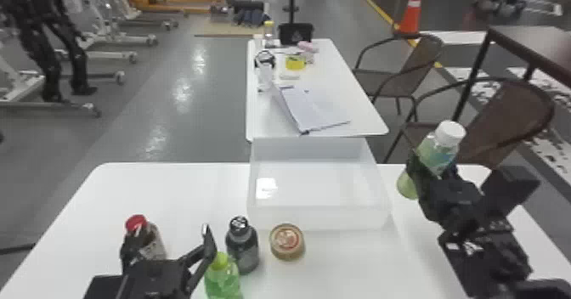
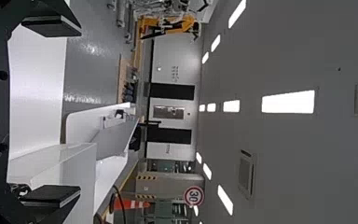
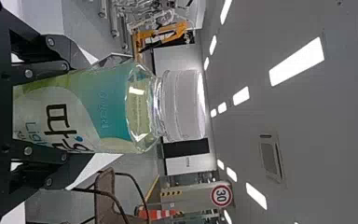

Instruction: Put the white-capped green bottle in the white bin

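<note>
Left gripper (image 2: 77, 112): jaws are standing wide apart, holding nothing. Next along the worktop (image 1: 178, 192): red-capped bottle (image 1: 136, 224), partly hidden by those jaws; green-capped bottle (image 1: 223, 279); dark bottle (image 1: 242, 247); round tub (image 1: 287, 241). Behind the tub, the white bin (image 1: 318, 217) is lying bare inside.

Far right: right gripper (image 1: 432, 166), jaws closing about the body of the white-capped green bottle (image 3: 98, 112), which is leaning, cap uppermost, beside the bin and seemingly clear of the worktop. Judged: liquid is giving it moderate weight; plastic wall is probably yielding under hard squeezing, smooth label possibly slipping. Mid-body, below the shoulder, is offering the best hold; the next move is calling for carrying it over the bin wall.
</note>
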Robot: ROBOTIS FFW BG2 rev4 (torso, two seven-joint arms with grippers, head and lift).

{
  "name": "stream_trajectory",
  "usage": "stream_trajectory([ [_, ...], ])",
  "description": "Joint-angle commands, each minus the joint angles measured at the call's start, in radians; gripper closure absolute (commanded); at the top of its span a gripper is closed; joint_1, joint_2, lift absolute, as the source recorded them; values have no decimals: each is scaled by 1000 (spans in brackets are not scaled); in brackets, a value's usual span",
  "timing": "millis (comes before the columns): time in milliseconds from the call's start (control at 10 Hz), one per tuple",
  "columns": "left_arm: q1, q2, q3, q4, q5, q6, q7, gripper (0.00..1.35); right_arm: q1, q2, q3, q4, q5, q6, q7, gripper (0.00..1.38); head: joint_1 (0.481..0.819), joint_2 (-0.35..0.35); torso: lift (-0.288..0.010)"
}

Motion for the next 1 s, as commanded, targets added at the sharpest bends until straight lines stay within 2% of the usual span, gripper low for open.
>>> stream_trajectory([
  [0,-7,-3,-5,5,4,-4,0,111,-45,-1,32,59,-10,-23,13,782,549,0,-100],
  [200,-10,-3,-5,7,4,-9,0,111,-100,8,66,140,-31,-48,56,783,549,0,-100],
  [400,-16,-3,-7,10,6,-15,0,111,-161,49,67,253,-42,-95,162,783,549,0,-100],
  [600,-18,-3,-9,12,12,-17,0,111,-203,75,66,345,-39,-129,259,782,549,0,-100],
  [900,-21,-3,-12,15,16,-21,0,111,-235,80,62,447,-34,-137,348,783,549,0,-100],
])
